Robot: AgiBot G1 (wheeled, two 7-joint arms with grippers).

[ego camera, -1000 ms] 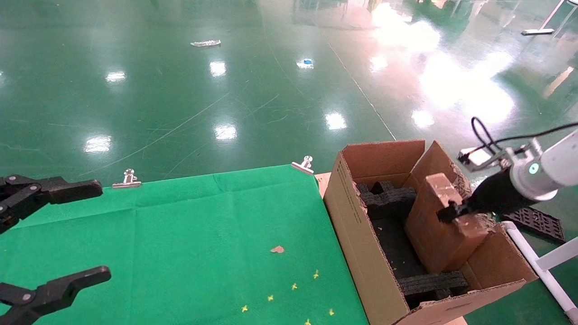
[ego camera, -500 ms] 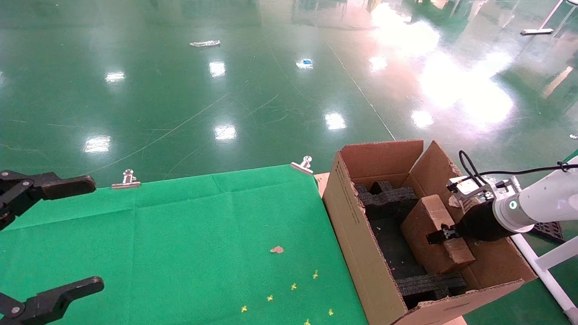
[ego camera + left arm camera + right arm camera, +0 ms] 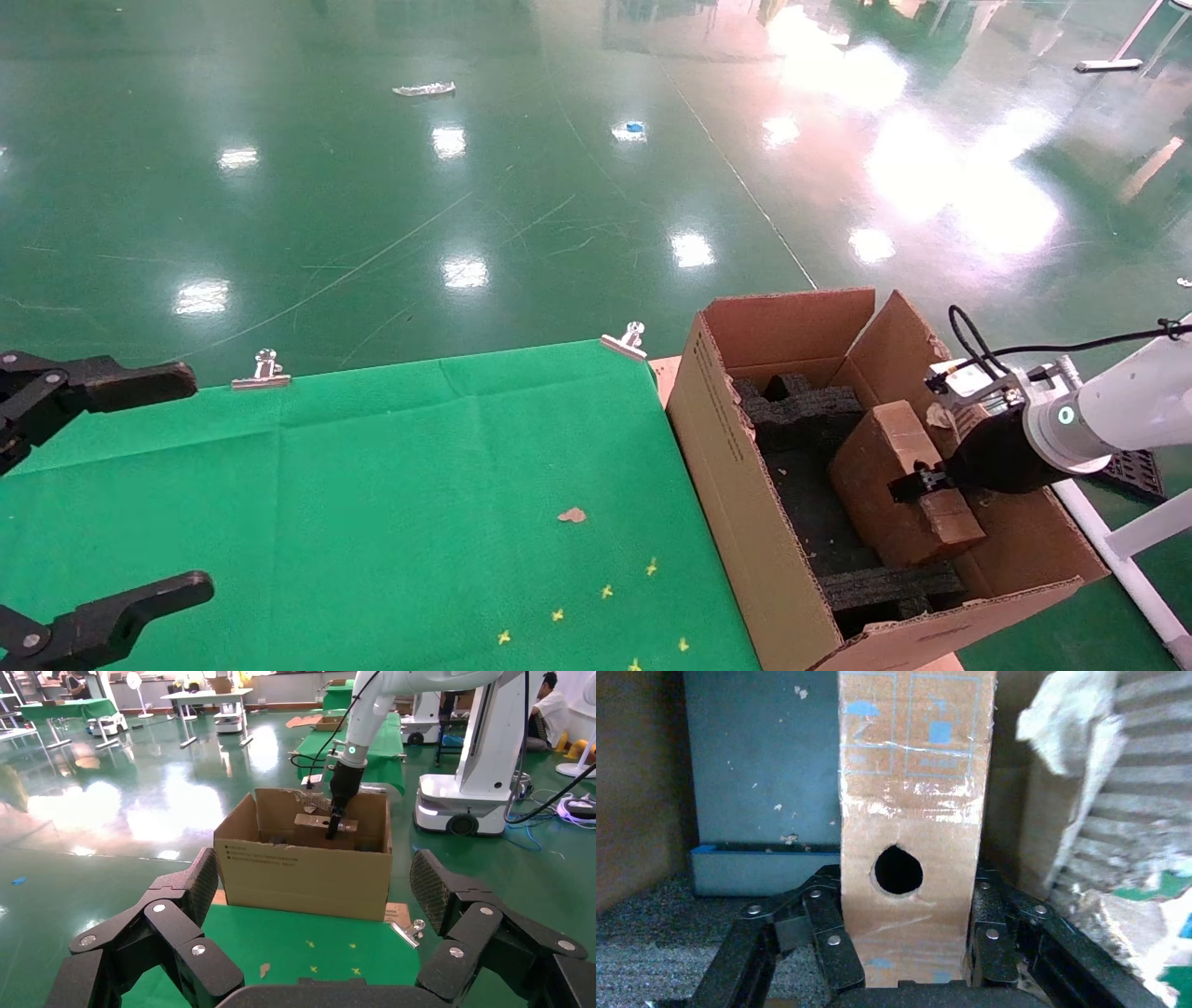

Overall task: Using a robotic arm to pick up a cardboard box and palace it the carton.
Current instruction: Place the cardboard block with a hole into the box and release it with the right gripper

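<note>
The robotic arm [image 3: 1127,410], white with a green ring, reaches from the right into the carton [image 3: 736,466]. Its right gripper [image 3: 917,485] is shut on the cardboard box [image 3: 885,457], which sits tilted inside the carton among black foam blocks [image 3: 801,410]. In the right wrist view the box [image 3: 912,804] shows a round hole, and the gripper [image 3: 905,941] clamps its two sides. The left wrist view shows the carton [image 3: 309,867], the box [image 3: 313,822] and the arm [image 3: 351,748] from afar. My left gripper [image 3: 313,903] is open and empty over the green cloth's left edge [image 3: 102,485].
A green cloth [image 3: 372,485] covers the table, held by metal clips [image 3: 264,370] [image 3: 626,343] at its far edge. A cardboard scrap [image 3: 572,514] and yellow marks [image 3: 605,592] lie on it. A torn carton flap [image 3: 931,363] stands by the right gripper. A white frame [image 3: 1117,550] is at right.
The right gripper has lowered the cardboard box further down inside the carton, then shifted slightly. The left gripper has opened wider.
</note>
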